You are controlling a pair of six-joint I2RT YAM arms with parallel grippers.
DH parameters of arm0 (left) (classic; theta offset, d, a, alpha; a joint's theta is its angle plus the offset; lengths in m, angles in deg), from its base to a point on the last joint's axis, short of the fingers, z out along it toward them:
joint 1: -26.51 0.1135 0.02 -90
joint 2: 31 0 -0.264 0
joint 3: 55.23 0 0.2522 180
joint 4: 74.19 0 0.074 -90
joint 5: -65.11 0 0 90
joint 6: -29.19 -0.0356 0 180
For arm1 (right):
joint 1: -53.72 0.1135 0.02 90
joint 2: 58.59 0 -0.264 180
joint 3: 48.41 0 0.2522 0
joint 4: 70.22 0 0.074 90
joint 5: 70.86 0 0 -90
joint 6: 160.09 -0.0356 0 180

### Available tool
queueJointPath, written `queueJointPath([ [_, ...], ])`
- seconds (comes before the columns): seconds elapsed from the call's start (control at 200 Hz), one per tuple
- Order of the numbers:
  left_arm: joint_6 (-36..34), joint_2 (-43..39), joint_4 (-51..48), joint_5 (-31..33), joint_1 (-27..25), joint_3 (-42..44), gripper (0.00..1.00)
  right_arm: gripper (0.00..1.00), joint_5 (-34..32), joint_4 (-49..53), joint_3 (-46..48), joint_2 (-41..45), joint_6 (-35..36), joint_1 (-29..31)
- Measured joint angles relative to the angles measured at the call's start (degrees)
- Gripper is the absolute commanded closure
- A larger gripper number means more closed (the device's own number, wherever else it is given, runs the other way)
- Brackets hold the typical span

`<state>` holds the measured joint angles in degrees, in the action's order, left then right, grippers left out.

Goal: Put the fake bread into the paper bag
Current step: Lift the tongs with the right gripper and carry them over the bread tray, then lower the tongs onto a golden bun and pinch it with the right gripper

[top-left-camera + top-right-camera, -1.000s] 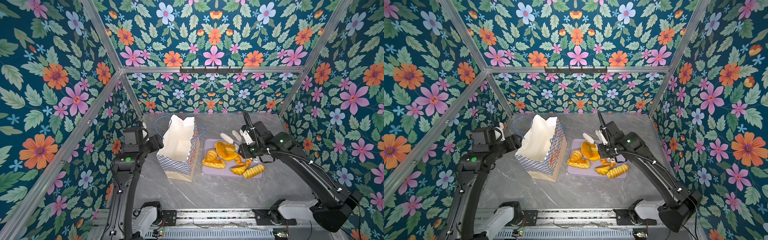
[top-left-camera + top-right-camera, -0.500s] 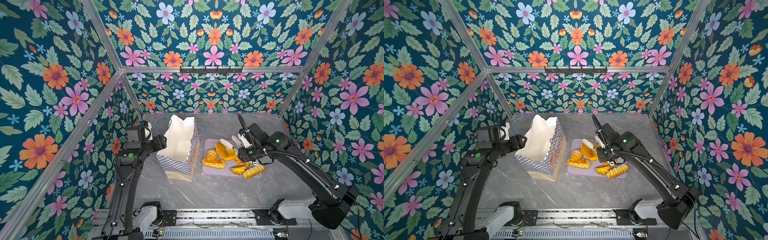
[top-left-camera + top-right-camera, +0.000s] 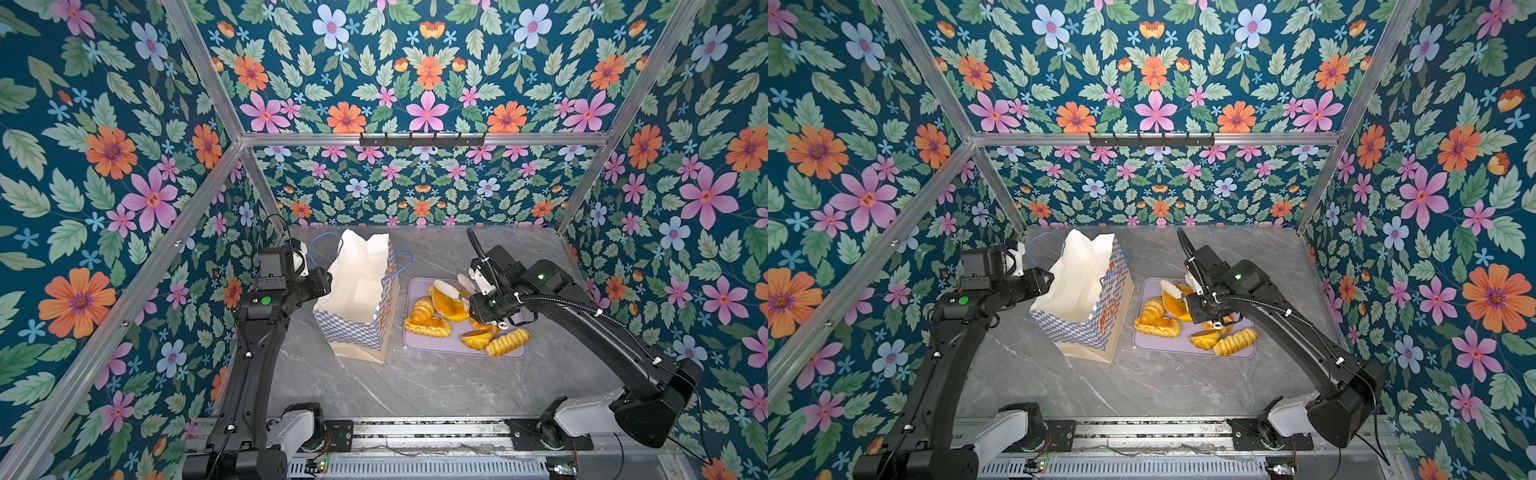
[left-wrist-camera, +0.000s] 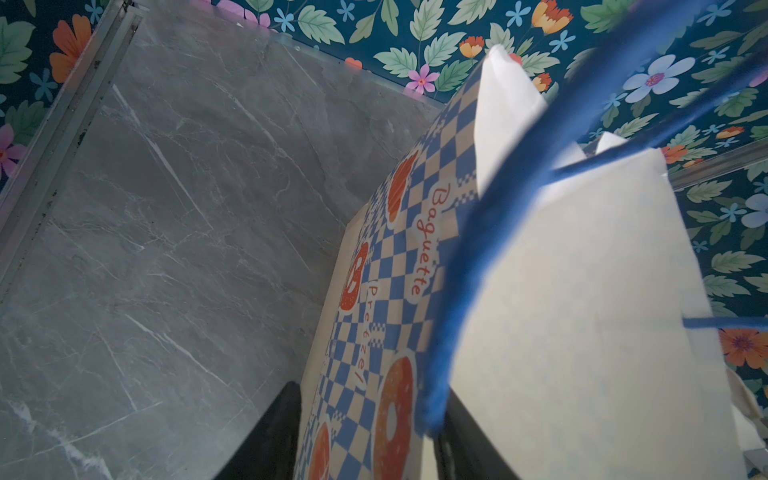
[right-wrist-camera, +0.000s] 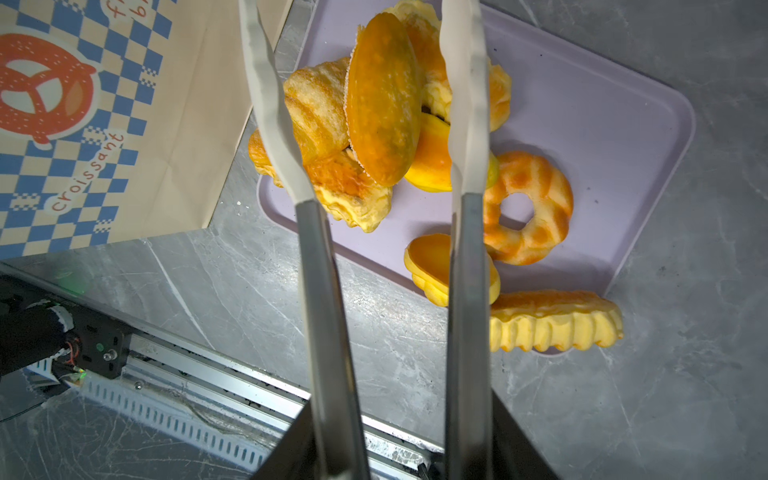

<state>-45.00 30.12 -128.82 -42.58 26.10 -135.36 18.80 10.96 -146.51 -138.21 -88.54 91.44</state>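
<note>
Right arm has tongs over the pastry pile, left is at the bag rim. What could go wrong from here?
1. The tongs in the right gripper straddle an oval orange bun propped on the croissant. A loose pinch could drop it.
2. The left gripper is at the paper bag rim beside the blue cord handle. A pull could snag the cord or tip the bag.
3. The braided loaf sits at the lilac tray corner and could be nudged off.

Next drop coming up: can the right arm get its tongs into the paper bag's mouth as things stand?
Probably yes. The paper bag stands upright beside the tray, mouth open, nothing over it; the left gripper is at its far side, clear of the tongs in the right gripper.
</note>
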Motion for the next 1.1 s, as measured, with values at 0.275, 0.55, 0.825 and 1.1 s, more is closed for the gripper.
queueJointPath([
  [0.275, 1.2, -2.32, 1.11, 1.29, -0.02, 2.08, 0.8, 0.52, 0.33, -0.72, 0.0, -1.16, 0.0, -0.02],
  [0.55, 2.16, -4.76, 1.16, 3.78, -0.02, 2.25, 0.86, 0.52, 0.81, -0.83, -0.96, -3.04, 0.04, 0.0],
  [0.825, 2.36, -6.84, 0.94, 5.79, -0.02, 2.67, 0.9, 0.52, 1.22, -0.79, -1.53, -5.22, 0.22, 0.04],
  [1.1, 3.41, -7.58, 1.03, 5.81, -0.02, 3.93, 0.72, 0.52, 1.27, -0.74, -1.46, -6.86, 0.2, 0.04],
])
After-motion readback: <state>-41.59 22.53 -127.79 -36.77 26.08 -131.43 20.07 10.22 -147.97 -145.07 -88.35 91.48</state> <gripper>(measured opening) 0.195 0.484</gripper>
